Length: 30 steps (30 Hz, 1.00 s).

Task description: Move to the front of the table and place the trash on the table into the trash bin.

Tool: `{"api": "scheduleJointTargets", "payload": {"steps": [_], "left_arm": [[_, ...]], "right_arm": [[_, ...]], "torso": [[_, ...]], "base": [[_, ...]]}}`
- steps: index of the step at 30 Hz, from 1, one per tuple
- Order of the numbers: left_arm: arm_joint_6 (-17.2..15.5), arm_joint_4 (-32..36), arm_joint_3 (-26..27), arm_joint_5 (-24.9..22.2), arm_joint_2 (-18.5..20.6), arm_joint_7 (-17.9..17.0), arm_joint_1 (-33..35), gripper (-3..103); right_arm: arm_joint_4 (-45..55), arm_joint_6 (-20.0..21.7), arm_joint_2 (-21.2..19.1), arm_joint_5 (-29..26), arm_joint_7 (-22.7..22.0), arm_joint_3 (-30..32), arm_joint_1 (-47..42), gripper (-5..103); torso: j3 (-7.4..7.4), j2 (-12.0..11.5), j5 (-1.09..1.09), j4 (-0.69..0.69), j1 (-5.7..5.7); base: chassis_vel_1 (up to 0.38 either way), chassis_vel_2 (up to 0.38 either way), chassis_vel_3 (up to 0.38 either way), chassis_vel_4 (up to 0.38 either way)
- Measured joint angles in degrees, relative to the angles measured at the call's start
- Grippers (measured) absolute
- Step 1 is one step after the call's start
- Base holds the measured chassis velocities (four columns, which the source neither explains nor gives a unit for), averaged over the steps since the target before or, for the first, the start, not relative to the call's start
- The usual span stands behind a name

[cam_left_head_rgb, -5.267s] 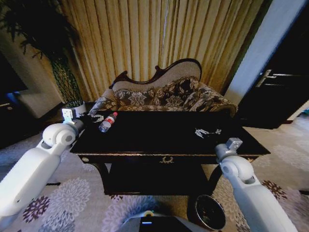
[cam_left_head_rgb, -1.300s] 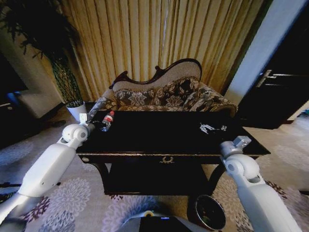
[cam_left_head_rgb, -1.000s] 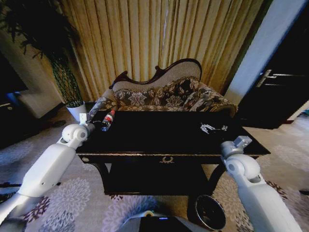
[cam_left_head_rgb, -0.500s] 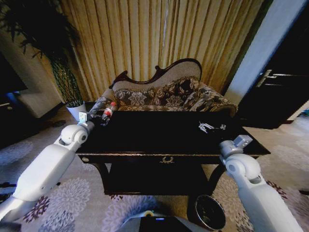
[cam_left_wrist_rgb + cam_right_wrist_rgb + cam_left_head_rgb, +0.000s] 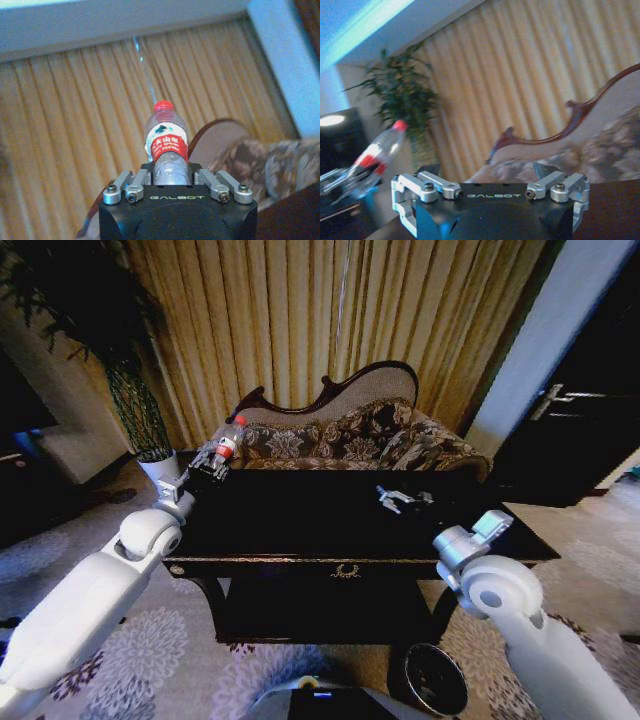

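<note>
A small clear plastic bottle point(image 5: 229, 442) with a red cap and red label is the trash I see. My left gripper point(image 5: 213, 461) is shut on its lower part and holds it in the air over the far left corner of the table point(image 5: 300, 530). In the left wrist view the bottle point(image 5: 166, 145) sticks out cap-first from between the jaws. My right gripper point(image 5: 400, 498) hovers open over the right middle of the dark tabletop, holding nothing. The right wrist view catches the bottle point(image 5: 374, 152) farther off. The dark trash bin point(image 5: 435, 678) stands on the carpet in front of the table, to the right.
A carved floral sofa point(image 5: 350, 435) runs behind the table, with gold curtains point(image 5: 330, 320) beyond. A tall plant in a white pot point(image 5: 158, 466) stands at the back left. A dark door point(image 5: 585, 430) is at the right. Patterned carpet point(image 5: 160, 650) covers the floor.
My left gripper has lifted the bottle off the tabletop and raised it up and back. My right gripper has shifted left over the table.
</note>
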State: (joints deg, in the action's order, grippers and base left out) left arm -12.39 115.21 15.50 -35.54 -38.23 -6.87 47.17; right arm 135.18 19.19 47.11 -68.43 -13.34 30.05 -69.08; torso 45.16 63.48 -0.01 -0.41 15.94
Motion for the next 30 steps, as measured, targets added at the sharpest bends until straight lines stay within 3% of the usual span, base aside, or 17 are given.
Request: {"api": "scheduleJointTargets", "payload": {"steps": [5,10,20,23,30], "left_arm": [[1.1,2.3,-0.8,-1.3,0.7,0.9,-0.6,32],[1.2,0.5,-3.9,-1.8,0.3,1.6,-4.1,32],[1.2,-6.1,-12.2,-4.2,0.7,2.5,-15.5,32],[1.3,-8.2,-16.3,-4.6,-0.6,2.7,-20.2,32],[0.9,-9.3,-21.6,-5.2,-4.5,2.7,-26.0,32]], "right_arm": [[-3.0,-0.2,-3.6,-7.0,0.2,-6.0,9.6,100],[-7.7,-0.3,-3.6,-9.8,0.5,-10.4,17.7,100],[-20.2,1.4,-1.5,-11.8,5.1,-20.8,34.4,100],[-24.6,2.1,1.2,-12.7,5.5,-25.6,41.2,100],[-28.7,3.0,4.0,-13.7,7.8,-30.5,46.4,100]], "torso": [[0.0,0.0,0.02,0.01,0.0],[0.0,0.0,-0.01,0.01,0.0],[0.01,0.0,0.01,-0.01,0.01],[0.01,0.0,0.0,0.02,0.01],[0.01,0.0,0.0,0.0,0.02]], "base": [[0.0,0.0,0.0,0.0],[0.0,0.0,0.0,0.0],[0.0,0.0,0.0,0.0],[0.0,0.0,0.0,0.0],[0.0,0.0,0.0,0.0]]}}
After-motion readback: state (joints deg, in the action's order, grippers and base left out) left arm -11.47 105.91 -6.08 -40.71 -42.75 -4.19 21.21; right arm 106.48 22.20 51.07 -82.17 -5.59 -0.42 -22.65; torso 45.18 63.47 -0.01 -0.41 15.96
